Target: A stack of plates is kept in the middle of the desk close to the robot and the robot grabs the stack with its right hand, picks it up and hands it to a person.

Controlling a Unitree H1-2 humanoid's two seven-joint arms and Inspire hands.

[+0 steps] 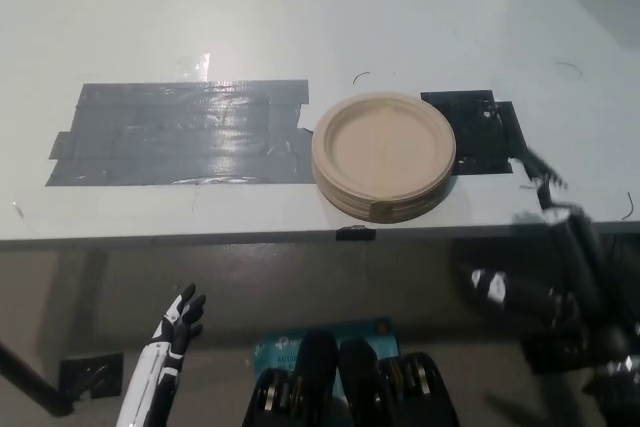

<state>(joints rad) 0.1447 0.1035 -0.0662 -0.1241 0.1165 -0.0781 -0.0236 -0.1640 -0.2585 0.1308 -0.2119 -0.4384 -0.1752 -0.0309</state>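
A stack of tan round plates (383,154) sits on the white desk (300,17), close to its front edge and near the middle. My black right hand (562,232) is blurred at the lower right, below and to the right of the stack, at the desk's front edge. Its fingertips (545,182) reach just over the edge, apart from the plates, and it holds nothing. My white left hand (176,331) rests low at the lower left, below the desk's edge, with its fingers spread and empty.
A wide patch of grey tape (180,133) lies left of the stack, and a smaller black patch (485,132) lies right of it. A small black tab (355,234) marks the front edge. Floor shows below the desk.
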